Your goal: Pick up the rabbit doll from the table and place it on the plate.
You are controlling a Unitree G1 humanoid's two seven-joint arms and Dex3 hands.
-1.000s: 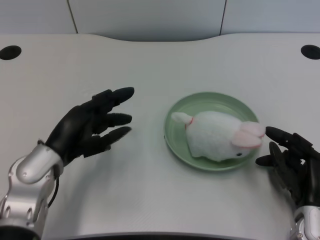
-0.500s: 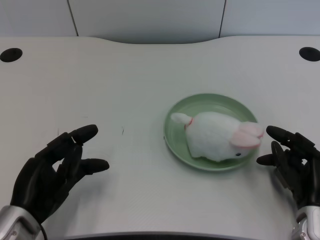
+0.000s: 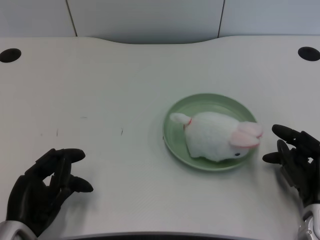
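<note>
A white rabbit doll (image 3: 216,135) with pink ears lies on its side in the green plate (image 3: 175,116), right of the table's middle. Its head points right and its tail left. My left hand (image 3: 42,190) is at the bottom left corner, far from the plate, empty, with its fingers nearly closed and bent. My right hand (image 3: 295,162) rests at the lower right, just beside the plate's right rim, not touching the doll.
The white table (image 3: 115,85) has two dark round holes, one at the far left corner (image 3: 10,54) and one at the far right corner (image 3: 308,53). A grey wall panel (image 3: 150,17) runs behind the curved back edge.
My left hand has drawn back from beside the plate toward the bottom left corner, holding nothing. The doll and plate stay put. The right hand has barely moved.
</note>
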